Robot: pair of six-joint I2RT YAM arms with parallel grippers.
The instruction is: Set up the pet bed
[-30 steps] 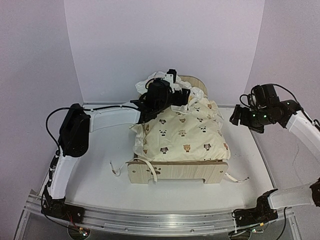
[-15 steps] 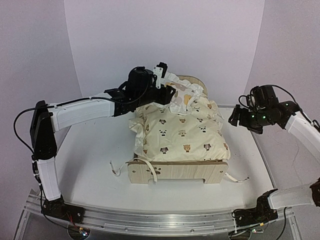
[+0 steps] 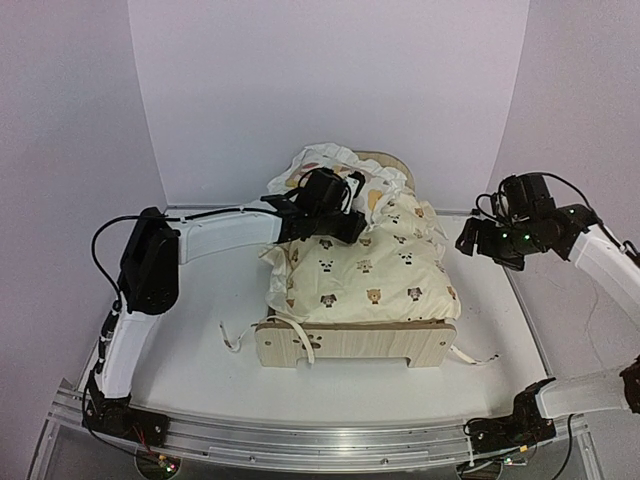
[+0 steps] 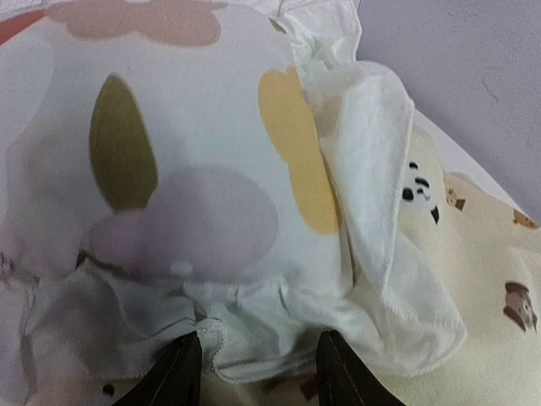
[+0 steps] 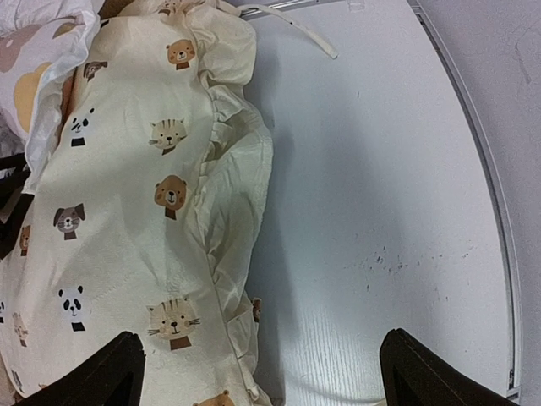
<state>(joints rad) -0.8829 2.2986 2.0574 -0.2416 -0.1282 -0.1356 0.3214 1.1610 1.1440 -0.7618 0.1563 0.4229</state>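
Observation:
The pet bed stands mid-table, with its plywood foot board (image 3: 350, 345) towards me and its rounded head board (image 3: 388, 160) at the back. A cream animal-print quilt (image 3: 365, 270) (image 5: 127, 211) (image 4: 490, 279) covers its base. A leaf-print pillow (image 3: 318, 165) (image 4: 186, 169) lies bunched at the head end. My left gripper (image 3: 345, 215) (image 4: 258, 359) is part open on the pillow's white ruffled near edge, with gathered cloth between its fingers (image 4: 182, 372). My right gripper (image 3: 478, 240) (image 5: 270, 372) hangs open over the quilt's right edge, holding nothing.
White cloth ties trail on the white table (image 3: 180, 330) at the bed's front left (image 3: 232, 340) and front right (image 3: 472, 356). Another tie (image 5: 296, 30) lies by the quilt's far corner. A metal rail (image 3: 300, 440) runs along the near edge. White walls enclose the back and sides.
The left arm reached up and back towards the head board, then drew back down to the pillow's near edge as its jaws narrowed onto the ruffle. More of the pillow shows now. The right arm barely moved.

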